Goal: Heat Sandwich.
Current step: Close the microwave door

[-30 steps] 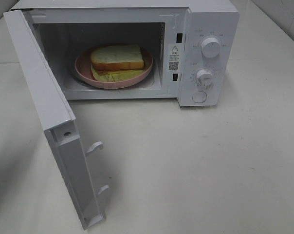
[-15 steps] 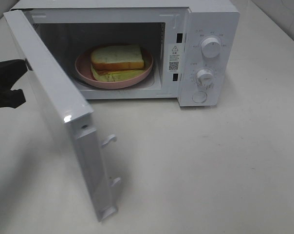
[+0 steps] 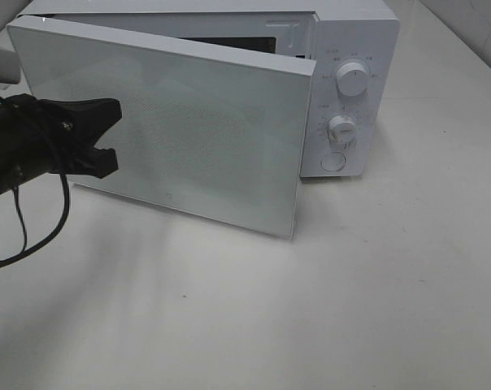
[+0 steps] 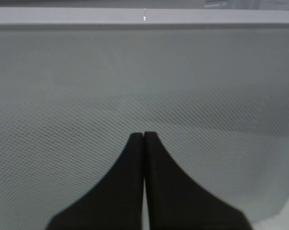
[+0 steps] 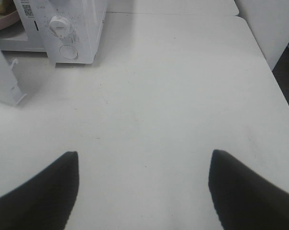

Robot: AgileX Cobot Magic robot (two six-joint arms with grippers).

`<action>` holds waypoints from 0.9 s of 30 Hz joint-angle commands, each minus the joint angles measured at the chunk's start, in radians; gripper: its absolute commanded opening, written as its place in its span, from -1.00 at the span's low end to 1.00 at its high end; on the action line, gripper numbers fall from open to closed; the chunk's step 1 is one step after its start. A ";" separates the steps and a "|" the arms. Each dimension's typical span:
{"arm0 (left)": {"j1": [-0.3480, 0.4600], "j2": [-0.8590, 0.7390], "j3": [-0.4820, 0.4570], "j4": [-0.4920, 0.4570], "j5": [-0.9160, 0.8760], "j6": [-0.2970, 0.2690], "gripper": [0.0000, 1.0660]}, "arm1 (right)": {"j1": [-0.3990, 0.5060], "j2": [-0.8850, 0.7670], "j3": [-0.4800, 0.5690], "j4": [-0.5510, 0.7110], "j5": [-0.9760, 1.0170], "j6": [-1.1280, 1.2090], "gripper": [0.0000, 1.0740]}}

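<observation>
- My left gripper (image 4: 143,143), fingers pressed together and holding nothing, points its tips at the door (image 3: 205,138); I cannot confirm contact with its outer face.
- The door stands partly shut across the cavity of the microwave (image 3: 363,28), hiding the sandwich from my high camera.
- My right gripper (image 5: 144,154) hangs spread over the table (image 3: 351,284), right of the microwave; its camera catches a plate (image 5: 2,20) edge and a bit of the sandwich inside.

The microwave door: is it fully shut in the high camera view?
No, the door stands ajar, its free edge out in front of the control panel.
</observation>
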 commanded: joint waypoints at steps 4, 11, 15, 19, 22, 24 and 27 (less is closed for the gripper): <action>-0.104 0.055 -0.082 -0.076 0.009 0.016 -1.00 | -0.006 -0.028 0.004 0.000 -0.011 -0.006 0.35; -0.197 0.098 -0.155 -0.186 0.077 0.103 -1.00 | -0.006 -0.028 0.004 0.000 -0.011 -0.006 0.35; -0.256 0.137 -0.221 -0.239 0.103 0.127 -1.00 | -0.006 -0.028 0.004 0.000 -0.011 -0.006 0.35; -0.293 0.167 -0.279 -0.257 0.104 0.127 -1.00 | -0.006 -0.028 0.004 0.000 -0.011 -0.006 0.35; -0.313 0.191 -0.318 -0.272 0.107 0.127 -1.00 | -0.006 -0.028 0.004 0.000 -0.011 -0.006 0.35; -0.328 0.208 -0.351 -0.288 0.118 0.129 -1.00 | -0.006 -0.028 0.004 0.000 -0.011 -0.006 0.35; -0.344 0.231 -0.405 -0.310 0.169 0.139 -1.00 | -0.006 -0.028 0.004 0.000 -0.011 -0.006 0.35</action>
